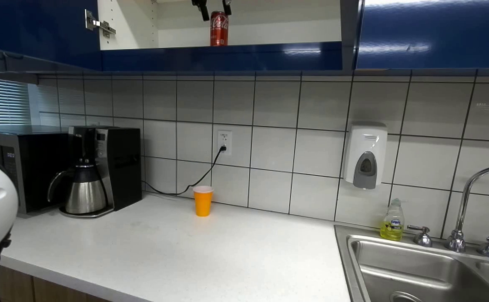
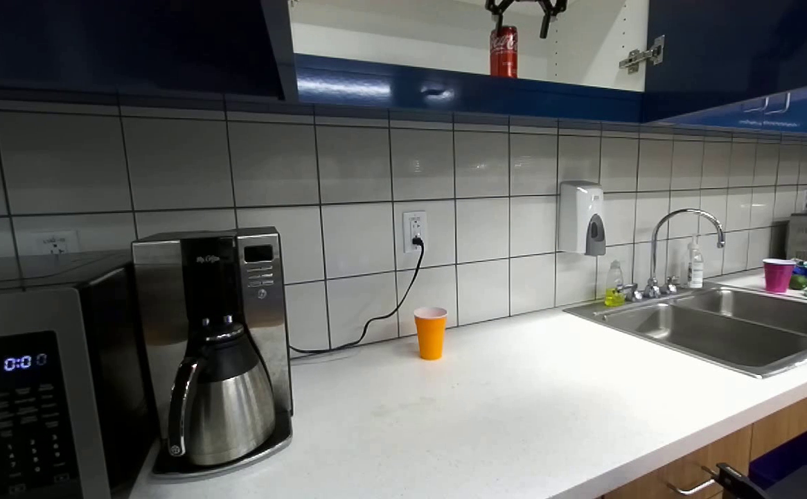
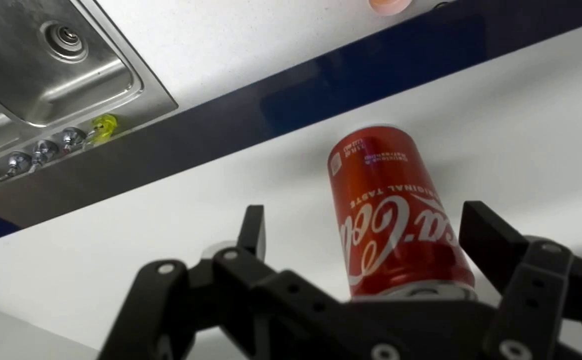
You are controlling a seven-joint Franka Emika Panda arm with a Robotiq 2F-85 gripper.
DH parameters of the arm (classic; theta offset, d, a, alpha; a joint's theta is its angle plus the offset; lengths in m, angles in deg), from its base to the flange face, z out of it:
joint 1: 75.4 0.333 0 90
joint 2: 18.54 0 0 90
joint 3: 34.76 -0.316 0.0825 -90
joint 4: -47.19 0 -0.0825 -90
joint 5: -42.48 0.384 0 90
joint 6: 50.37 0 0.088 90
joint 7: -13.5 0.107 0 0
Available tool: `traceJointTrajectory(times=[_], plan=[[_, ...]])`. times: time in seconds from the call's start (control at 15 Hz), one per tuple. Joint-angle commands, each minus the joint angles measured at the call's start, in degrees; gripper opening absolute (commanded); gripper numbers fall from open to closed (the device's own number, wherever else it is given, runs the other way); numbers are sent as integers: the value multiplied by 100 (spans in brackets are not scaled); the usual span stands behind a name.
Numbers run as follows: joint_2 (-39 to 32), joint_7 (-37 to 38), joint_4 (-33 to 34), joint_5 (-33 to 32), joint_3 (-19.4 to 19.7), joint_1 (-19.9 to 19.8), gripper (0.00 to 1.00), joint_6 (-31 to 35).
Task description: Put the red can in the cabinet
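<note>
The red can (image 1: 219,32) stands upright inside the open cabinet (image 1: 219,58), on its white floor behind the dark blue front edge. The can also shows in an exterior view (image 2: 504,52) and in the wrist view (image 3: 390,200). My gripper (image 1: 216,15) is at the can's upper part, with its fingers spread; it also shows in an exterior view (image 2: 522,32). In the wrist view the gripper (image 3: 363,210) has a wide gap between its left finger and the can. The right finger is close beside the can; whether it touches is unclear. The pale metallic top is partly hidden by the gripper.
An orange cup (image 1: 203,202) stands on the white counter below the cabinet. A coffee maker (image 2: 213,346) and a microwave (image 2: 22,374) stand to one side, a sink (image 1: 395,260) to the other. The opened blue cabinet door (image 2: 742,55) sticks out beside the opening.
</note>
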Motion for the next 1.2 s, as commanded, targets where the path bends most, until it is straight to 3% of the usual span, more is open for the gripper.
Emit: traceJointTrajectory(times=[0.0, 0.73, 1.13], plan=[[836, -227, -1117, 135, 73, -55, 100, 228], [3127, -941, -4320, 221, 194, 25, 100, 1075], [4111, -1101, -6361, 255, 220, 14, 100, 1956]])
